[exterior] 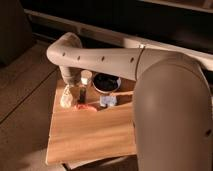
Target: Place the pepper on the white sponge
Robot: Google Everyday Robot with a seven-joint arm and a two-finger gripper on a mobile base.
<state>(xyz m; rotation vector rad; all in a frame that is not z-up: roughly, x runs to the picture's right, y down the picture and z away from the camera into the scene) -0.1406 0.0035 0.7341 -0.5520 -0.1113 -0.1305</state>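
Note:
The pepper (85, 107), small and reddish-orange, lies on the wooden table (90, 137) near its far left part. The white sponge (108, 101), a pale bluish block, lies just right of it, in front of the dark bowl (106, 82). My arm reaches in from the right, bends at the elbow and drops down to the gripper (74, 86). The gripper hangs just behind and slightly left of the pepper and holds nothing that I can see.
A cream-white bottle-like object (66, 98) lies left of the pepper. A small dark brown block (81, 94) and a white cup (86, 76) stand behind it. My bulky upper arm (170, 110) hides the table's right side. Floor surrounds the table's left edge.

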